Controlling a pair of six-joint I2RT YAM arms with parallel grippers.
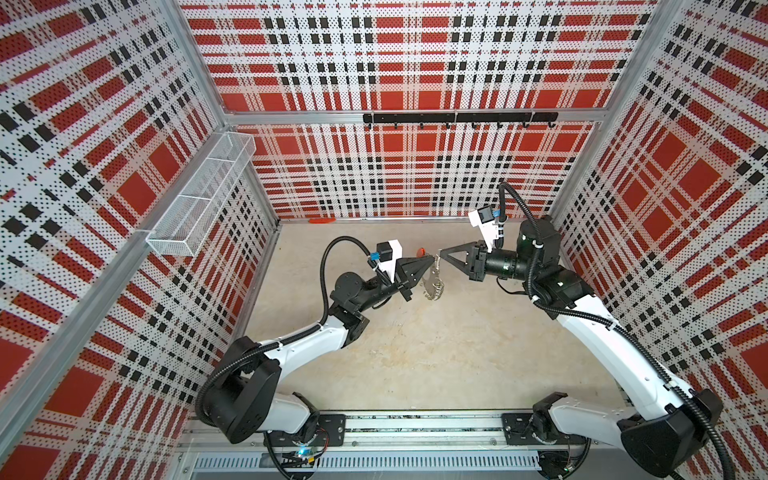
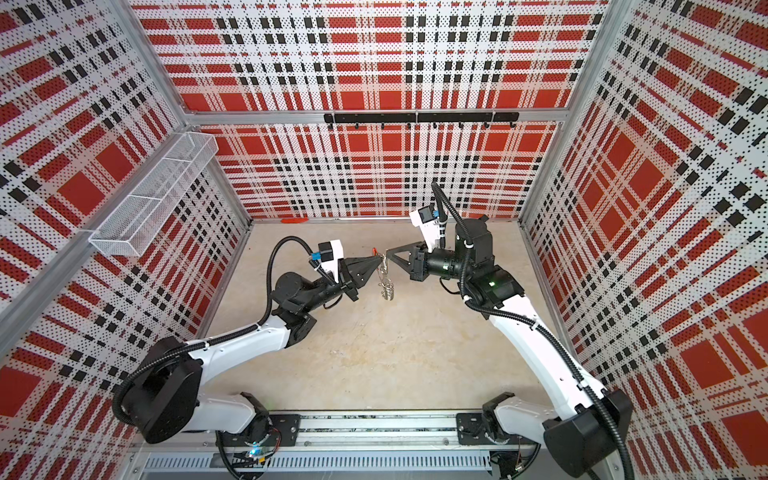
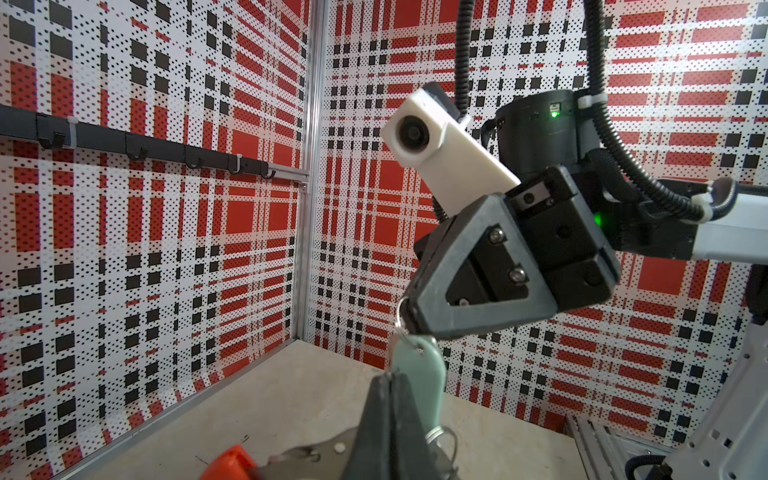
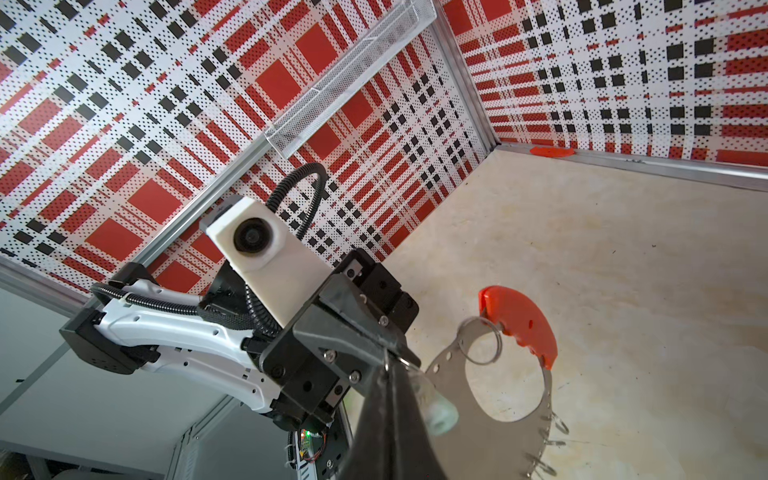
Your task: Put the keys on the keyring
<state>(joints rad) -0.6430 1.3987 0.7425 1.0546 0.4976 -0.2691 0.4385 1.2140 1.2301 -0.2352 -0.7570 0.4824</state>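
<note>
Closest to the lens in the left wrist view, the left hand (image 3: 390, 380) is pinched tight on the rim of the keyring (image 3: 309, 453). It carries the grey hoop clear of the table (image 1: 415, 357), so the hoop hangs free, nearly edge-on in both top views. Just above the keyring, the right hand (image 3: 410, 322) is clamped on the small split ring of the keys (image 3: 422, 368). That grip lets the teal tag dangle against or just beside the left hand's tips; I cannot tell which. Meeting tip to tip puts the keys right beside the keyring's upper end, near its red segment (image 4: 521, 328), where one wire loop (image 4: 482, 340) sits exposed. More loops (image 4: 552, 442) fringe the keyring's lower edge. Threading looks not yet done.
</note>
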